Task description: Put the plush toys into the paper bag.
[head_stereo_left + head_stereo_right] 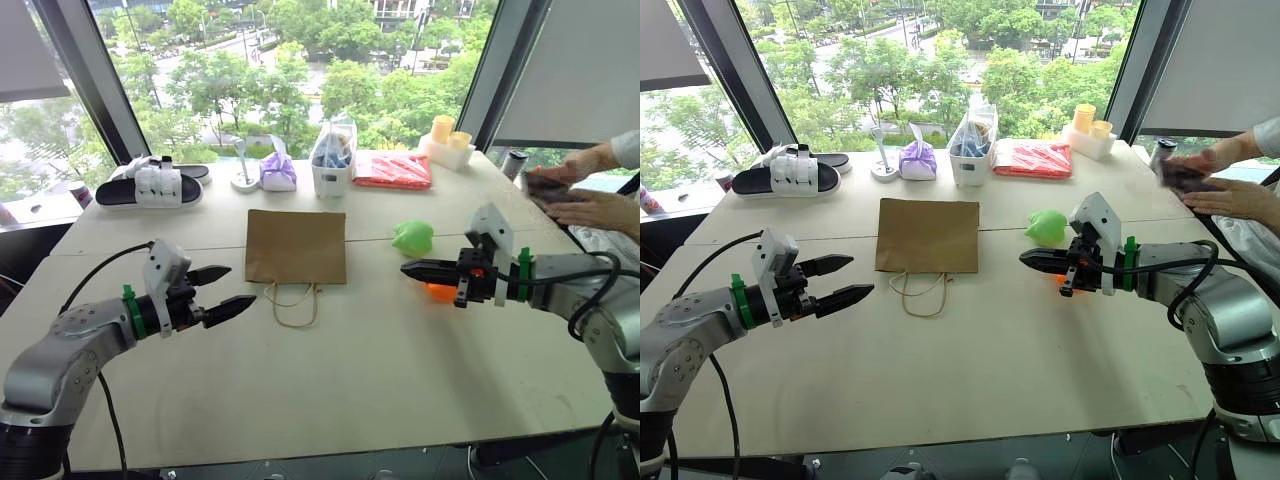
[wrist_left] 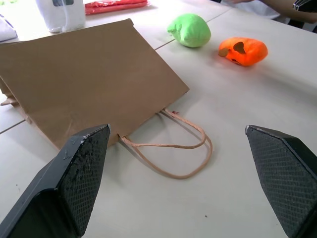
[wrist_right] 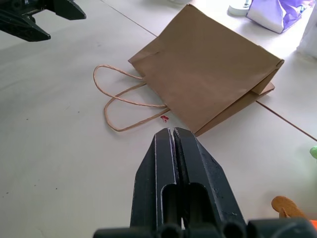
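I see the paper bag (image 1: 295,246) lying flat on the table (image 1: 330,380), near the middle, with its cord handles (image 1: 293,303) trailing toward me on the tabletop. To the right of the bag sits the green plush toy (image 1: 413,238), apart from it. The orange plush toy (image 2: 243,51) lies just beside the green one, a little nearer to me; from the head camera it is mostly hidden behind my right end effector (image 1: 408,268).

My right end effector hangs above the table in front of the two toys, its fingers pressed together with nothing between them, pointing across toward the bag. My left end effector (image 1: 226,291) hangs on the other side of the bag's handles, fingers spread wide and holding nothing, pointing toward the handles and the bag's mouth end.

Along the far edge of the table I see a black and white sandal (image 1: 150,187), a knotted purple pouch (image 1: 278,173), a clear plastic bag with blue contents (image 1: 333,148) standing in a white container, a flat red packet (image 1: 393,170) and a white tray with yellow cylinders (image 1: 447,142). At the far right corner a person's hands (image 1: 590,205) hold a dark object just off the table's edge.
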Controlling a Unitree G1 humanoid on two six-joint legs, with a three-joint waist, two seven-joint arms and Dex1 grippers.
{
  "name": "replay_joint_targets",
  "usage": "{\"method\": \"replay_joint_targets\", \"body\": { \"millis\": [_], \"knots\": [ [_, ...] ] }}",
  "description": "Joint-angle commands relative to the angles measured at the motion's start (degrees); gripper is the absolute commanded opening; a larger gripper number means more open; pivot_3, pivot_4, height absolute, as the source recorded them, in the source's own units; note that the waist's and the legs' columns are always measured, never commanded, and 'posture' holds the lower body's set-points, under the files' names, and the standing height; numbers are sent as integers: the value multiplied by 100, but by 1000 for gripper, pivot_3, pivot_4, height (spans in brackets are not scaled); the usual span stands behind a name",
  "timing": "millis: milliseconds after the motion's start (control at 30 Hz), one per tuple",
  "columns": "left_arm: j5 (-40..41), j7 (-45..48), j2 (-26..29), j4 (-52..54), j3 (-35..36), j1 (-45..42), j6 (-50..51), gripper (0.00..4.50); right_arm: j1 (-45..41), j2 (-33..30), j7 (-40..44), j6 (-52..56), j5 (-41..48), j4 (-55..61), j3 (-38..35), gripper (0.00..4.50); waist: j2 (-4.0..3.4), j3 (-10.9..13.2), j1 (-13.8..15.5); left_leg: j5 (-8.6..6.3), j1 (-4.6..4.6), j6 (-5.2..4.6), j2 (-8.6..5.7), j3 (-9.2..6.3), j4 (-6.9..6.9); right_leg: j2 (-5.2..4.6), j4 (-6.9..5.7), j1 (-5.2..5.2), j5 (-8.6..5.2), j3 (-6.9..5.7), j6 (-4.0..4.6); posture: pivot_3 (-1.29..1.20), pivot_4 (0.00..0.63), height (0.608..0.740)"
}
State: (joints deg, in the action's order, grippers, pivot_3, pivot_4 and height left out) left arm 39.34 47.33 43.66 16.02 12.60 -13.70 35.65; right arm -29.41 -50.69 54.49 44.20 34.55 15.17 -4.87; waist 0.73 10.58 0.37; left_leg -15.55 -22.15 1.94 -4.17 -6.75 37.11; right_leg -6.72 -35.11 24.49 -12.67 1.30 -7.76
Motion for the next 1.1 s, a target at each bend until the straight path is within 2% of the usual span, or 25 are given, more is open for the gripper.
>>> {"method": "replay_joint_targets", "body": {
  "millis": [33,367,800,933,1100],
  "knots": [
    [36,20,48,189,187,-23,-67,4482,-93,-51,26,-13,38,193,-70,0,0,0,0,0,0,0,0,0,0,0,0,0,0,0,0,0,150,740],
    [210,-39,58,228,241,-154,68,4482,-55,-24,-9,29,44,226,-85,0,0,0,0,0,-1,0,0,0,0,0,0,1,0,0,0,0,150,740],
    [58,141,107,238,77,-151,7,4482,118,-3,-53,31,40,329,-76,0,0,0,5,0,-1,0,-1,1,1,0,0,1,0,0,0,0,150,740],
    [-465,355,166,70,-87,-241,-597,4482,102,151,-209,107,120,405,-75,0,1,1,7,0,-1,0,-1,0,1,0,-1,1,0,-1,0,0,150,740],
    [-1951,1455,616,-1095,-1035,-734,-2563,4482,326,511,-502,181,225,819,-55,0,0,1,18,0,-1,1,-1,2,-2,1,-2,4,1,0,1,0,150,740]
  ]
}}
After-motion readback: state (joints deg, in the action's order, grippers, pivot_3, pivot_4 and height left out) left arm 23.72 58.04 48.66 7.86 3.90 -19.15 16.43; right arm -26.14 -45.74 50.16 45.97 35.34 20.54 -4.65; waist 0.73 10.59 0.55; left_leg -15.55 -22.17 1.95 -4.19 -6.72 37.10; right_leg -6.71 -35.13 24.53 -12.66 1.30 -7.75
